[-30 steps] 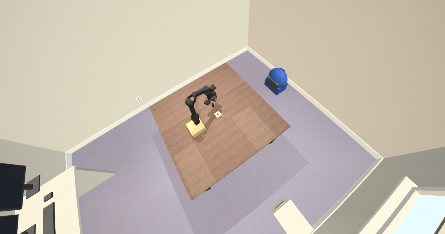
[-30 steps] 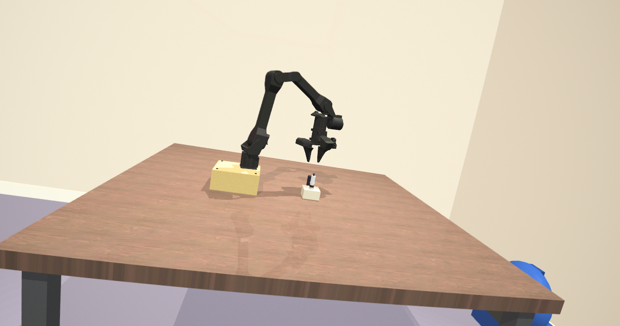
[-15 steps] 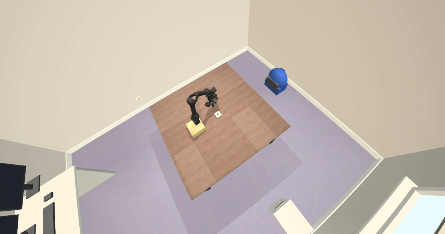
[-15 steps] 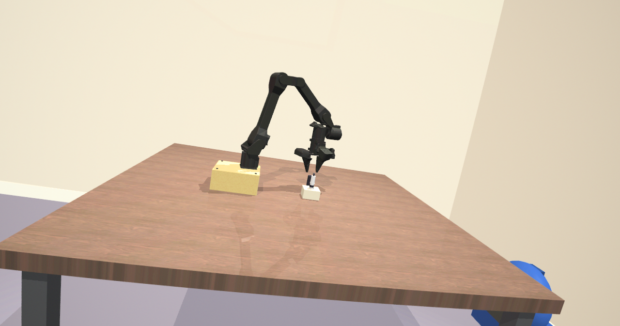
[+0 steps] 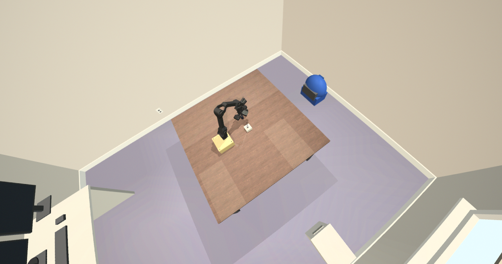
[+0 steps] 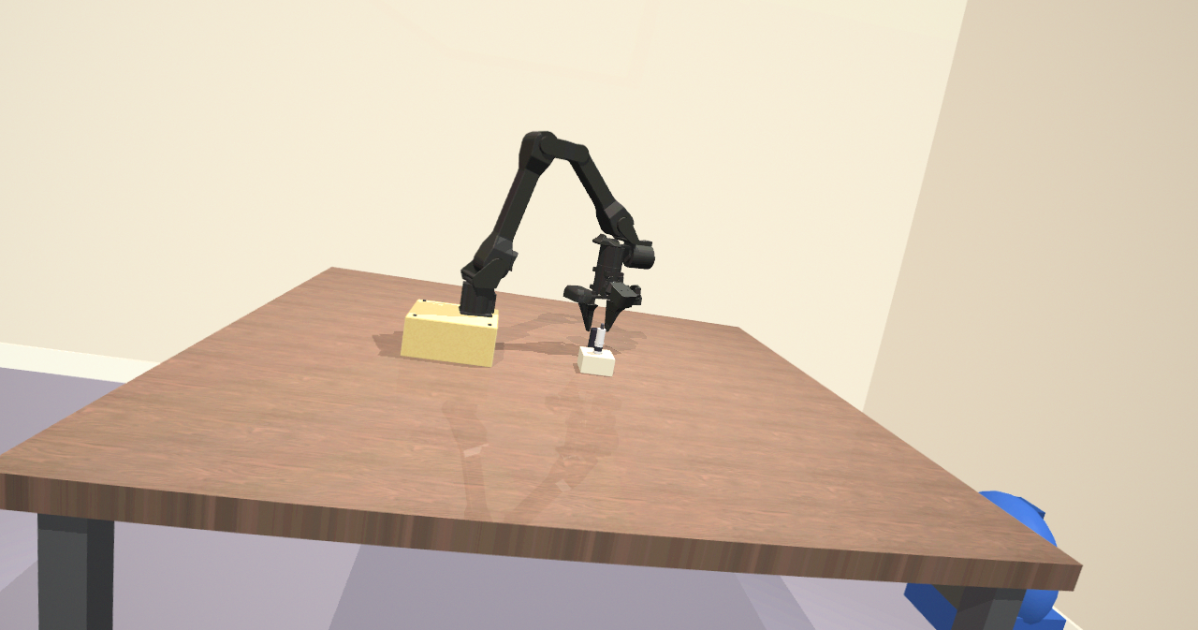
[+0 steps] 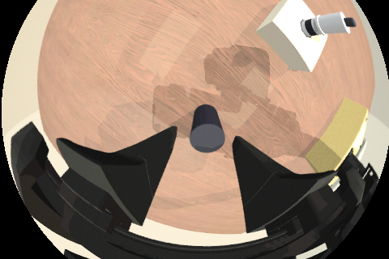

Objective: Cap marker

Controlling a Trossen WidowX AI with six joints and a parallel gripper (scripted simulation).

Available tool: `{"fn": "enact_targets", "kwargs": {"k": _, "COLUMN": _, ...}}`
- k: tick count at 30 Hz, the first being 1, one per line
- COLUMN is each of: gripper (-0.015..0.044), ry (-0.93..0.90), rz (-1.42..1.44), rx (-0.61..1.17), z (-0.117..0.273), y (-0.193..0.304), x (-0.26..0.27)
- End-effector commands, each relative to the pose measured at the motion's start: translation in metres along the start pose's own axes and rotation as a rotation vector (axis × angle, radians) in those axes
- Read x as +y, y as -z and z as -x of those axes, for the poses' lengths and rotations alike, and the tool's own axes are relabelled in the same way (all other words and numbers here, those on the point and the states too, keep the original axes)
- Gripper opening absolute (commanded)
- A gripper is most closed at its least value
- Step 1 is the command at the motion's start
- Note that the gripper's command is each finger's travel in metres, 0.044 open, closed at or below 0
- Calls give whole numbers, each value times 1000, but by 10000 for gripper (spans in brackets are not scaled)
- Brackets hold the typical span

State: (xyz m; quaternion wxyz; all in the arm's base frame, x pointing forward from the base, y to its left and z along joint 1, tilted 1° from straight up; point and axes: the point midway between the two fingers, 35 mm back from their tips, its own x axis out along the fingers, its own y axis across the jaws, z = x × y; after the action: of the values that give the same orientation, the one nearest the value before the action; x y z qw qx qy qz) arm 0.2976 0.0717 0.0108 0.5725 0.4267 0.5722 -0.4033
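My gripper [image 5: 240, 115] [image 6: 598, 328] [image 7: 206, 136] points down and is partly open, its fingertips just above the cap with a gap on each side in the wrist view. The dark cap [image 6: 592, 338] [image 7: 207, 139] stands upright on the table, in line with the gap between the fingertips; the arm partly covers it in the top view. The marker [image 6: 599, 337] [image 7: 333, 23], with a light grey body and a bare black tip, stands upright in the white holder block [image 5: 248, 129] [image 6: 596, 364] [image 7: 289, 36], at the upper right in the wrist view.
The arm's yellow base block [image 5: 223, 144] [image 6: 448, 340] [image 7: 342, 133] stands on the wooden table [image 5: 252, 171] [image 6: 535, 450], left of the holder in the exterior view. The marker and holder stand close beside the cap. A blue object [image 5: 315, 85] is on the floor beyond the table.
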Motion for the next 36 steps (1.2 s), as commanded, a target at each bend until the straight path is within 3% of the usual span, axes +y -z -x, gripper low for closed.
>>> {"fn": "enact_targets", "kwargs": {"k": 1, "gripper": 249, "ry": 3, "rz": 0, "rx": -3, "z": -8, "y": 0, "x": -1}}
{"fn": "enact_targets", "kwargs": {"k": 18, "gripper": 249, "ry": 2, "rz": -1, "rx": -3, "z": -32, "y": 0, "x": -2}}
{"fn": "enact_targets", "kwargs": {"k": 22, "gripper": 144, "ry": 2, "rz": -1, "rx": -3, "z": -32, "y": 0, "x": -1}}
{"fn": "enact_targets", "kwargs": {"k": 31, "gripper": 84, "ry": 2, "rz": -1, "rx": -3, "z": -32, "y": 0, "x": -1}}
{"fn": "enact_targets", "kwargs": {"k": 34, "gripper": 5, "ry": 2, "rz": -1, "rx": -3, "z": -27, "y": 0, "x": -1}}
{"fn": "enact_targets", "kwargs": {"k": 36, "gripper": 0, "ry": 2, "rz": -1, "rx": -3, "z": -21, "y": 0, "x": 0}}
